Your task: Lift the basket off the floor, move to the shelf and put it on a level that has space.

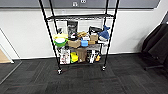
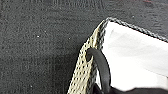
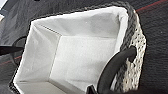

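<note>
Where wall meets dk carpet: shelf.

Even indoor light, soft blur throughout, white lining glaring.

black wire shelf against white wall, cluttered middle tiers, dark carpet

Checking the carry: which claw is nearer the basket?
Neither, by these views: the left claw sits at the loop handle on one end of the basket, the right claw at the handle on the opposite end.
</note>
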`<state>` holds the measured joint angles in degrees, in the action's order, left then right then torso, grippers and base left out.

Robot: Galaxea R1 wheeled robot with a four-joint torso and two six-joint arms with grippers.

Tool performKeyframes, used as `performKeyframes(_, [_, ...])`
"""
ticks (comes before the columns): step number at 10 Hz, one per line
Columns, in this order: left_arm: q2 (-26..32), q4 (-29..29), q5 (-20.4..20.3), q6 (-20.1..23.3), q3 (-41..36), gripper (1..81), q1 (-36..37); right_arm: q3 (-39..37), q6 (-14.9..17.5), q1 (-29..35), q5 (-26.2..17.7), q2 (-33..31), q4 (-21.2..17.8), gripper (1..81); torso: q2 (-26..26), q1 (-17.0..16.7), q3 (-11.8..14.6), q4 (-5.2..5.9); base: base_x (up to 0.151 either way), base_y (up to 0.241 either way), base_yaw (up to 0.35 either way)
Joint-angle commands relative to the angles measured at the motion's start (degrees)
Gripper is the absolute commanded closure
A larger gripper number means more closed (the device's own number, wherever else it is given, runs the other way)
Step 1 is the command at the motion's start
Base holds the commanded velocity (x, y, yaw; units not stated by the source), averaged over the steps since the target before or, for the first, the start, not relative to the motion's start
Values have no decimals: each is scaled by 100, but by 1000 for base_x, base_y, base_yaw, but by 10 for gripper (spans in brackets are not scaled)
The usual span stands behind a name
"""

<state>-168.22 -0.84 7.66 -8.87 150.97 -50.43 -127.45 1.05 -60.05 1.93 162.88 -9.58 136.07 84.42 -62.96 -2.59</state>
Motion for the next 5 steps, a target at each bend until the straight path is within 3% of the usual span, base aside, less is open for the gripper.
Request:
performKeyframes(1, [95,-267,622,-79,-207,811,415,554,45,551,-219,-200,-9,811,0,0,0,0,0,0,0])
performKeyframes(2, [216,-416,737,-79,-433,811,415,730,36,577,-219,-314,-17,811,-573,-369,0,0,0,0,0])
performKeyframes(5, [839,-619,746,-79,-1496,811,415,802,-35,577,-219,-402,-9,811,-809,-514,0,0,0,0,0])
